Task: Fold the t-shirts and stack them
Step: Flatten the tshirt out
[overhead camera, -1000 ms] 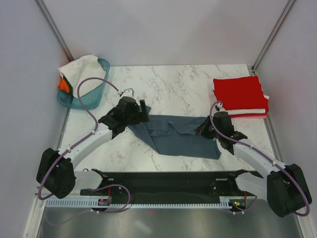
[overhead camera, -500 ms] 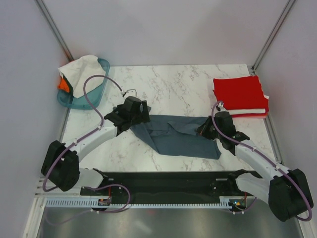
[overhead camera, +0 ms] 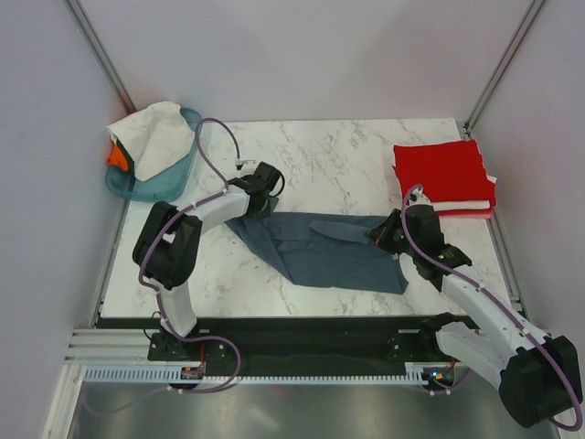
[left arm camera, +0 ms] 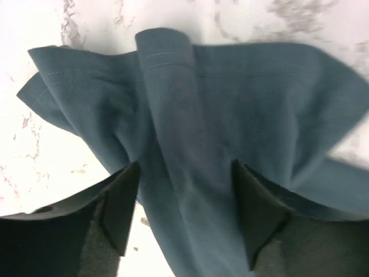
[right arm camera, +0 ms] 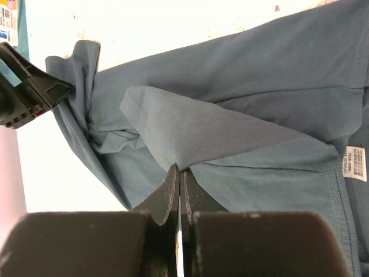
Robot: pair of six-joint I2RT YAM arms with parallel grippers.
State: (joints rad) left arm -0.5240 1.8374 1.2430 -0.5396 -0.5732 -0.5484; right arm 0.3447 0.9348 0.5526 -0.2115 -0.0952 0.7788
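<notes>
- While your left gripper (left arm camera: pixel 184 173) stood with fingers apart astride the left hem of the slate t-shirt (overhead camera: pixel 334 249), cloth lay between them ungripped.
- Your right gripper (right arm camera: pixel 179 173) was pinched together on a fold edge of that shirt, mid-table.
- Bare marble table (overhead camera: pixel 347 155) showed beyond the shirt; the red folded shirt (overhead camera: pixel 441 172) sat by the right edge, the teal basket (overhead camera: pixel 151 189) far left.

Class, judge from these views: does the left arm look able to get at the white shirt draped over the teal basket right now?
Probably yes. The left gripper is open and holds nothing, and only bare table lies between it and the white shirt on the basket.
</notes>
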